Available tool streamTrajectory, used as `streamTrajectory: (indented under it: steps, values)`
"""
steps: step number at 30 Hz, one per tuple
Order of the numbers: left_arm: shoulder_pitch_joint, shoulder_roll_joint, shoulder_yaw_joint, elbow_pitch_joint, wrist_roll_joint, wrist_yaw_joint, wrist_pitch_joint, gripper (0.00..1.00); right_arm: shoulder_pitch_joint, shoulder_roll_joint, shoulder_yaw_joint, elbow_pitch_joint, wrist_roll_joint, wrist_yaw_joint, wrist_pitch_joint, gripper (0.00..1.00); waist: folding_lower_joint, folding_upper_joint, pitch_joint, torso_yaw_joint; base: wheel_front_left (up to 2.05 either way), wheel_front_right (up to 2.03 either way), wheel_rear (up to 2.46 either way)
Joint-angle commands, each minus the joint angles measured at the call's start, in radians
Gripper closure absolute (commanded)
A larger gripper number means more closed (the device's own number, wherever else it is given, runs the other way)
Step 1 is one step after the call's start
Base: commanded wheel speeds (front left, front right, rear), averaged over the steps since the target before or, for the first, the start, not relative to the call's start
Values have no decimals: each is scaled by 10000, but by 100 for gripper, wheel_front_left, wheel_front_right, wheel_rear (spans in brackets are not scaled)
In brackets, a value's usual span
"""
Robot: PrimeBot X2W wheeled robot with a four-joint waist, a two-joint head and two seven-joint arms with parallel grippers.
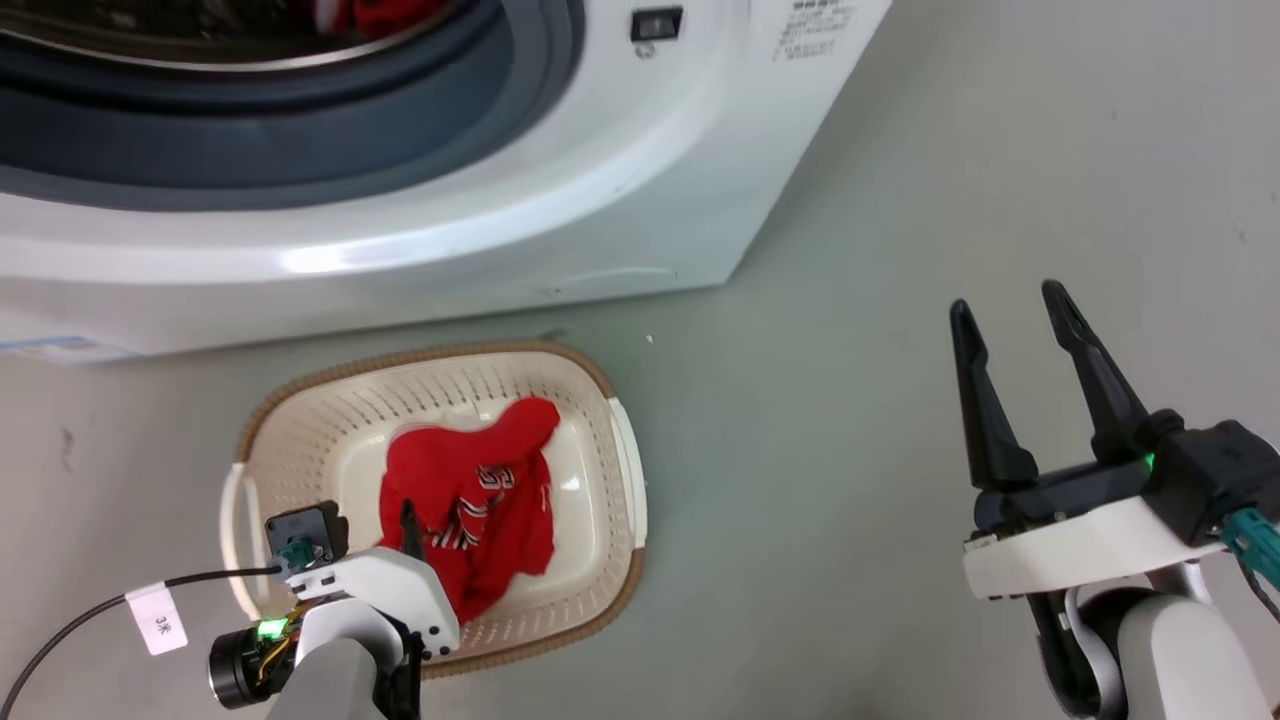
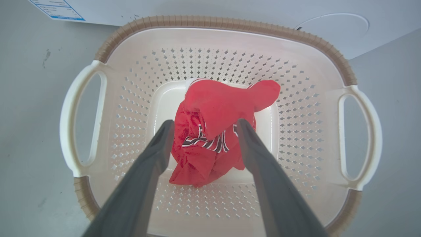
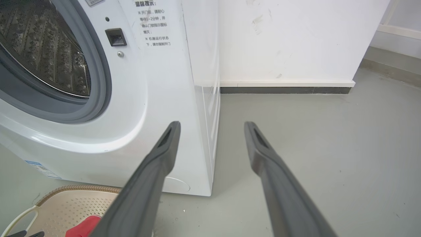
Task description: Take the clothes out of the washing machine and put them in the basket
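left gripper hovering wide open, gripping nothing, over jersey lying in basket | more clothes showing in washing machine, lying up ahead, likely nearer left arm | right gripper gaping empty, off aside

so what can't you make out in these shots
- Head view: red clothes in the washing machine, cut by the top edge; amount unclear.
- Left wrist view: jersey lettering, hidden in folds.
- Right wrist view: basket, cut by the bottom edge.
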Motion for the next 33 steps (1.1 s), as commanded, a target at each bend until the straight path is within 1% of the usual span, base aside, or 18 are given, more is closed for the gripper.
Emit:
streamTrajectory:
  steps: [1,5,7,10,14,17,20,26,33]
  values:
    - [179,-26,48,-179,9,-30,-27,0,161,12,-95,-9,-170,-7,39,0,0,0,-728,315,0,0,0]
    - [639,-62,-50,-798,101,1,-26,0,519,14,-343,-148,-347,-7,277,0,0,0,-1441,506,0,0,0]
    - [814,-72,-258,-1141,-107,-60,-27,0,673,15,-397,-211,-492,-7,367,0,0,0,-1763,570,0,0,0]
    - [1038,-74,-611,-1783,-460,-2,-26,0,878,12,-461,-291,-549,-7,512,0,0,0,-2143,660,0,0,0]
    - [1203,-71,-1082,-2824,-671,222,-26,0,1121,15,-529,-379,-581,-7,682,0,0,0,-2527,785,0,0,0]
    - [1085,-70,-1368,-3443,-508,395,-26,0,1285,15,-556,-496,-520,-7,783,0,0,0,-2690,846,0,0,0]
    - [723,-68,-1570,-3851,-283,479,-27,0,1419,15,-592,-631,-465,-7,821,0,0,0,-2775,920,0,0,0]
    - [-194,-70,-1617,-3968,88,409,-26,0,1629,17,-578,-870,-416,-7,898,0,0,0,-2696,1050,0,0,0]
    - [-1952,46,-1681,-3092,347,69,-26,0,1406,15,-380,-1101,-435,-7,925,0,0,0,-1916,998,0,0,0]
